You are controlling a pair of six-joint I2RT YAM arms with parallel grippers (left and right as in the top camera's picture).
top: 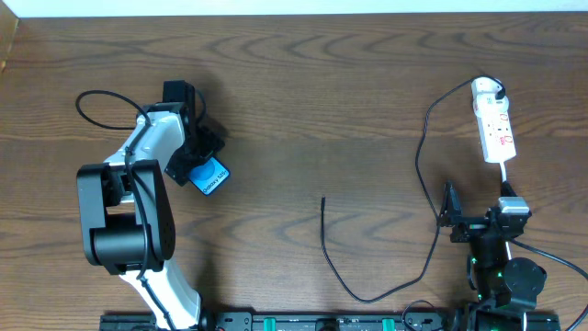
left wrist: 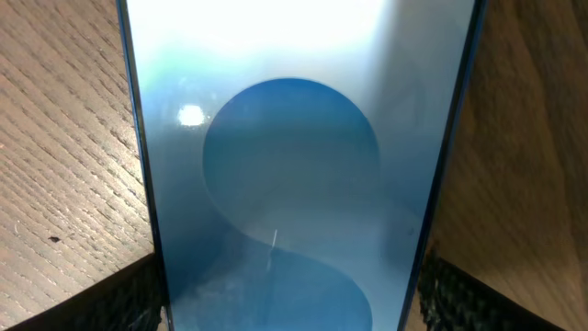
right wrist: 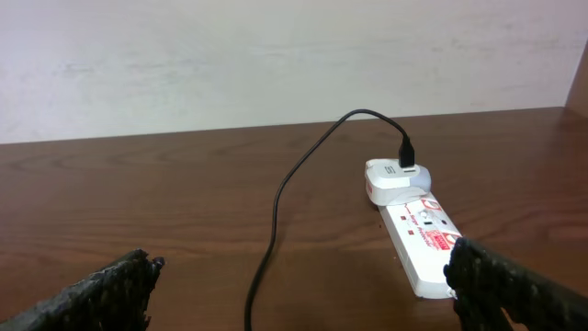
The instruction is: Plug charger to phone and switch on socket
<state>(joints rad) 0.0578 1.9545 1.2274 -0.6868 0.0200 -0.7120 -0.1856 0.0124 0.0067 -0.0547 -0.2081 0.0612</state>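
The phone, light blue with a darker blue oval on its screen, fills the left wrist view. It lies on the wooden table at the left. My left gripper straddles it, one finger close beside each long edge; whether they touch is unclear. The white socket lies at the far right with the charger's plug in its far end. The charger cable loops down to its free tip at mid-table. My right gripper is open and empty, a little short of the socket.
A black robot cable curls behind the left arm. The table's back edge meets a pale wall. The arm bases and a rail run along the front edge.
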